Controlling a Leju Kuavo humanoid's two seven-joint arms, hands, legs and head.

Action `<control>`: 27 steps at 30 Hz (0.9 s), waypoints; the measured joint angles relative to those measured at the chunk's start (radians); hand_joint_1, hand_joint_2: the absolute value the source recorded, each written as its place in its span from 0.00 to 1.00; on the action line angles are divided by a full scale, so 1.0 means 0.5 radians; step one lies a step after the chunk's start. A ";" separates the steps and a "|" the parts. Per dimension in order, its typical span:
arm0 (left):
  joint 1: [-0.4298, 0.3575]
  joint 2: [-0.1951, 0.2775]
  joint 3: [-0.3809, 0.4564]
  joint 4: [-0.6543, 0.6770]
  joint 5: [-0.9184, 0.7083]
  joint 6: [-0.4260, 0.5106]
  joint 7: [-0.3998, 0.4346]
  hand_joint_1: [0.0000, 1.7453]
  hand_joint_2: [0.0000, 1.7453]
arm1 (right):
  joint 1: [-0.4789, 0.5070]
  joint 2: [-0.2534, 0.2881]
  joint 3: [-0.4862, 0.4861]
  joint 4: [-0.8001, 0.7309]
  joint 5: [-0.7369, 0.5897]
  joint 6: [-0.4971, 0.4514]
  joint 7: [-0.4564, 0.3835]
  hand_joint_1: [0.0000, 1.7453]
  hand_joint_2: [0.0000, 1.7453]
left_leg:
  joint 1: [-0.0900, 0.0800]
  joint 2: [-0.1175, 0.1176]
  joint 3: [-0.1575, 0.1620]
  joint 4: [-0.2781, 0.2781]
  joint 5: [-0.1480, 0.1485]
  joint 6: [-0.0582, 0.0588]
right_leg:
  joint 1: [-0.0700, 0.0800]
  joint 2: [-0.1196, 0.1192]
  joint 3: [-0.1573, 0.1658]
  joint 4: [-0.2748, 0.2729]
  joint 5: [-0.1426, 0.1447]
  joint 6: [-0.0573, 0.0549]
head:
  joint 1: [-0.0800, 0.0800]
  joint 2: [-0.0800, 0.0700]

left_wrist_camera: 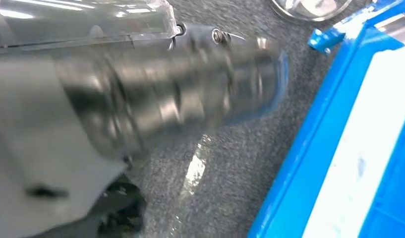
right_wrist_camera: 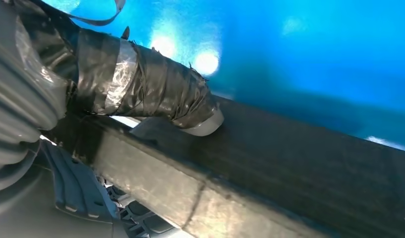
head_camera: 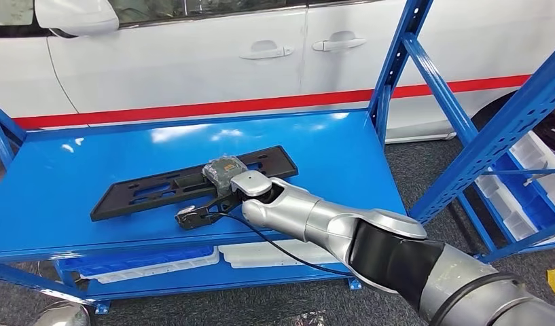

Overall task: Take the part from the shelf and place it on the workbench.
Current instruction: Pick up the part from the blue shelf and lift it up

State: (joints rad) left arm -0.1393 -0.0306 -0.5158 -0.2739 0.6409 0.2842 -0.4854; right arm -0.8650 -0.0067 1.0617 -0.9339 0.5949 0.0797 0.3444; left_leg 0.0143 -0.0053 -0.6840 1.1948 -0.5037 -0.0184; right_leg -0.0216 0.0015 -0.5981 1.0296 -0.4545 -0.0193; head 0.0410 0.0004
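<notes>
Blue steel shelf (head_camera: 70, 197) at frame centre carries the long black slotted plastic part (head_camera: 145, 187); right hand (head_camera: 217, 193) clasping its edge should lift level.

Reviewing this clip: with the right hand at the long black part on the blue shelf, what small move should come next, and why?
Probably lift the flat black slotted plastic part slightly off the blue metal shelf. The right hand is already on its near edge, with the taped thumb pressed on its top face, and the part lies flat on the shelf.
</notes>
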 joint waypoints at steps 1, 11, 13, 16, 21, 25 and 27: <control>-0.001 0.002 0.000 0.000 0.007 -0.020 -0.010 0.00 1.00 | -0.002 0.000 0.000 -0.007 0.000 -0.007 -0.001 1.00 1.00 | 0.000 0.000 0.066 -0.133 0.054 0.005 | 0.001 0.003 0.001 0.001 -0.002 0.004 | 0.000 0.000; 0.002 0.011 0.002 0.002 0.089 0.007 -0.049 0.00 1.00 | 0.011 -0.018 -0.042 -0.270 -0.167 -0.190 -0.037 1.00 1.00 | -0.007 0.004 0.173 -0.387 0.119 0.103 | 0.009 0.009 -0.220 0.432 -0.229 0.069 | 0.002 0.000; 0.006 0.012 0.002 0.006 0.102 0.051 -0.029 0.00 1.00 | 0.030 -0.031 -0.065 -0.354 -0.257 -0.284 -0.083 1.00 1.00 | -0.009 0.002 0.174 -0.380 0.111 0.108 | 0.007 0.009 -0.280 0.549 -0.230 0.072 | 0.002 0.000; 0.015 0.012 0.003 0.008 0.117 0.098 0.015 0.00 1.00 | 0.057 -0.047 -0.116 -0.508 -0.411 -0.494 -0.202 1.00 1.00 | -0.010 -0.002 0.172 -0.346 0.083 0.095 | 0.002 0.005 -0.156 0.256 -0.046 0.071 | 0.002 0.000; 0.022 0.013 0.003 0.012 0.129 0.188 0.059 0.00 1.00 | 0.096 -0.052 -0.218 -0.765 -0.672 -0.774 -0.374 1.00 1.00 | -0.018 -0.003 0.152 -0.311 0.056 0.050 | 0.006 0.009 -0.065 0.055 -0.014 0.037 | 0.000 0.000; 0.029 0.014 0.003 0.014 0.154 0.233 0.090 0.00 1.00 | 0.161 -0.052 -0.320 -0.957 -1.037 -0.955 -0.578 1.00 1.00 | -0.007 0.001 0.020 -0.016 -0.114 0.012 | -0.006 0.005 -0.048 0.037 -0.011 0.004 | -0.002 0.000; 0.033 0.012 0.003 0.016 0.170 0.247 0.107 0.00 1.00 | 0.205 -0.049 -0.374 -1.043 -1.256 -1.043 -0.712 1.00 1.00 | -0.001 0.002 -0.082 0.190 -0.176 0.002 | -0.002 0.003 -0.042 0.038 -0.016 -0.004 | -0.001 0.000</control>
State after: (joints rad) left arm -0.1228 -0.0245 -0.5142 -0.2659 0.7259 0.4076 -0.4317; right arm -0.7627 -0.0313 0.8747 -1.4555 -0.0333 -0.4418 -0.0114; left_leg 0.0136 -0.0044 -0.7250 1.2897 -0.5916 -0.0172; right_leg -0.0226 0.0030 -0.6191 1.0485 -0.4625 -0.0213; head 0.0403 0.0004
